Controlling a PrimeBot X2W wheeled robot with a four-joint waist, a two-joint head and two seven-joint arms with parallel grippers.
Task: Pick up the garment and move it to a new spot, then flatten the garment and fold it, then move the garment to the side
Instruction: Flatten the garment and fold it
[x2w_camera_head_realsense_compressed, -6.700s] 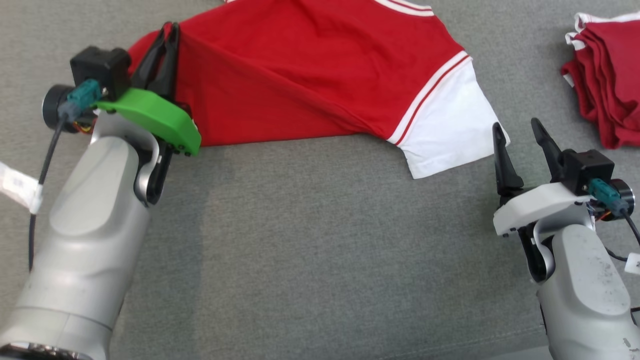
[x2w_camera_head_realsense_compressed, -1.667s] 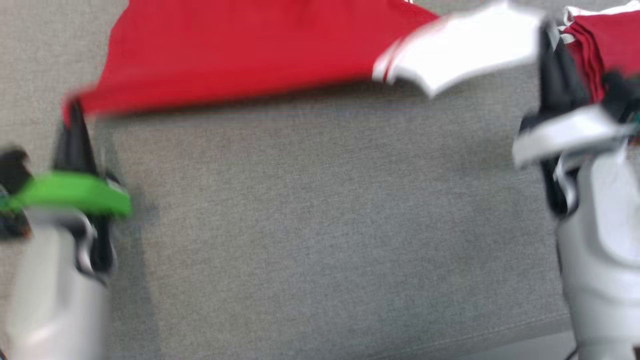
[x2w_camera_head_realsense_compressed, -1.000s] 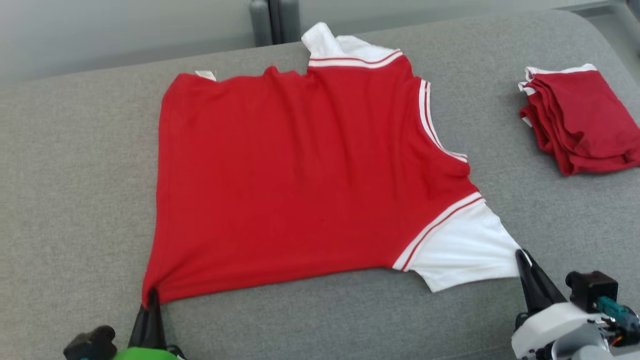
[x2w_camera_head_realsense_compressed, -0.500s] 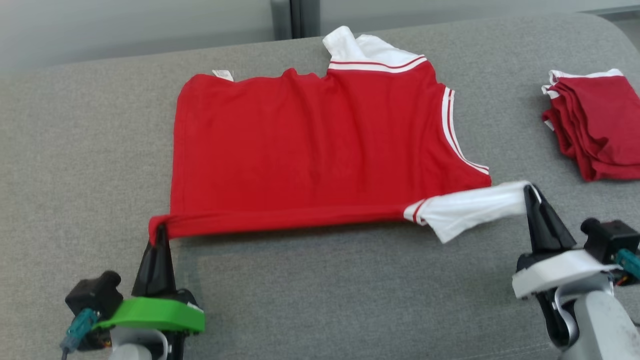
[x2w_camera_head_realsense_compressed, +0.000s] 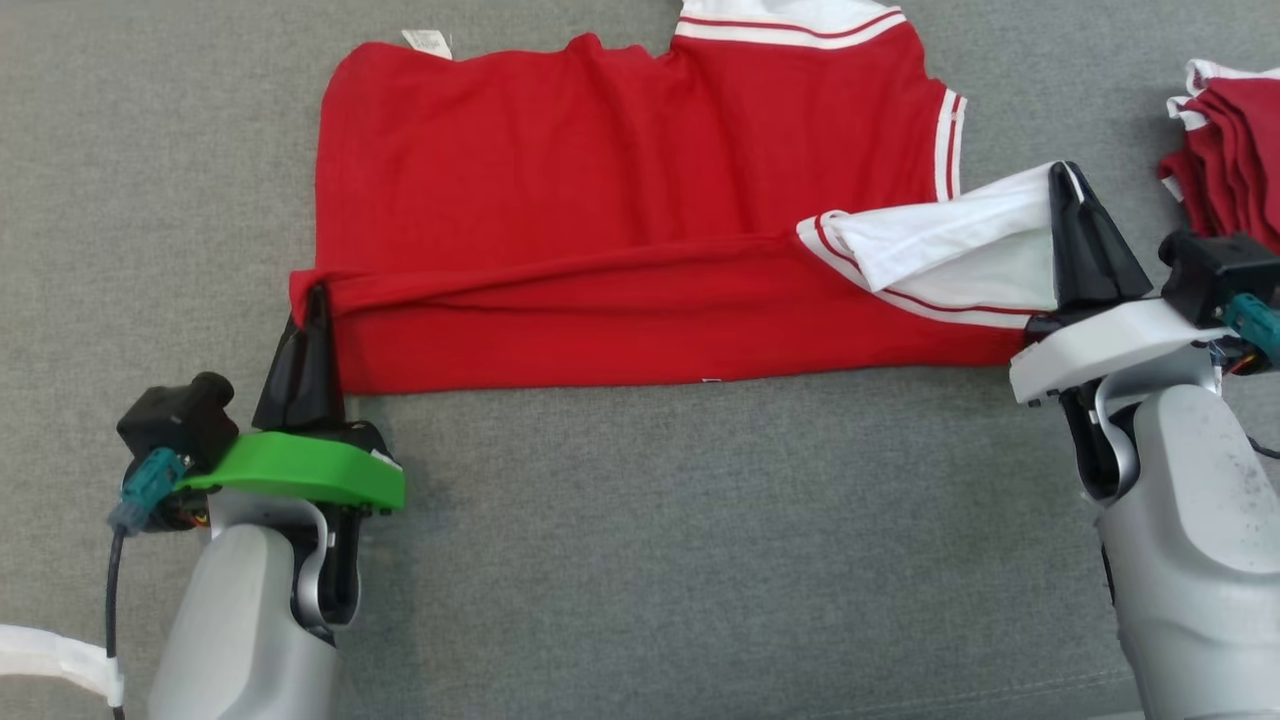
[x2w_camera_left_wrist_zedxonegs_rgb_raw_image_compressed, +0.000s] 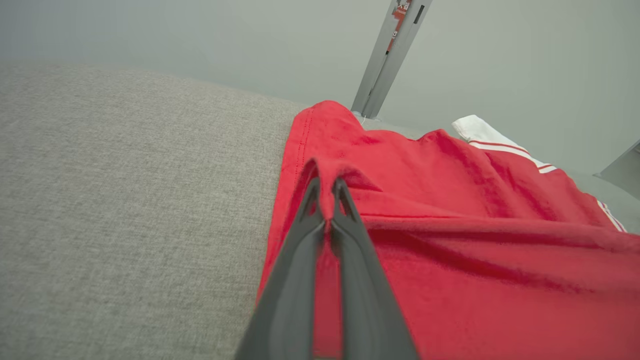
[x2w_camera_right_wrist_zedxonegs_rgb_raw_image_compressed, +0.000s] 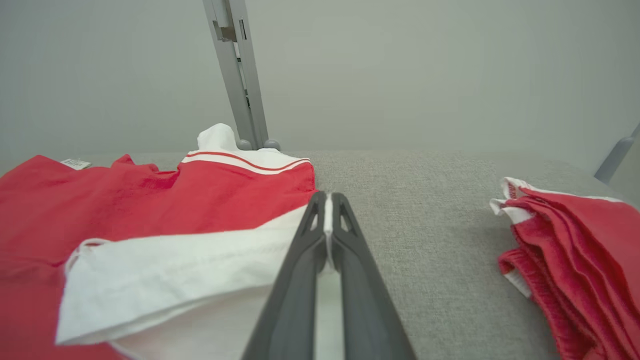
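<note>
A robot test lab, by the look of it: a grey padded bench (x2w_camera_head_realsense_compressed: 640, 560) against a bare pale wall (x2w_camera_right_wrist_zedxonegs_rgb_raw_image_compressed: 400, 65); a metal post (x2w_camera_right_wrist_zedxonegs_rgb_raw_image_compressed: 239, 75) behind; one red shirt (x2w_camera_head_realsense_compressed: 620, 200) laid out; a folded pile (x2w_camera_right_wrist_zedxonegs_rgb_raw_image_compressed: 575, 260) nearby.

You can read no text at this moment. The small white tag (x2w_camera_head_realsense_compressed: 426, 42) on the far edge of the garment (x2w_camera_head_realsense_compressed: 620, 180) carries print too fine for you to make out, in the head view and in the right wrist view (x2w_camera_right_wrist_zedxonegs_rgb_raw_image_compressed: 76, 163) alike. In the left wrist view, the red sticker (x2w_camera_left_wrist_zedxonegs_rgb_raw_image_compressed: 400, 10) on the grey post (x2w_camera_left_wrist_zedxonegs_rgb_raw_image_compressed: 382, 65) is too blurred to read. The white band (x2w_camera_head_realsense_compressed: 50, 660) around the cable (x2w_camera_head_realsense_compressed: 111, 600) at the head view's lower left gives you no legible lettering.
</note>
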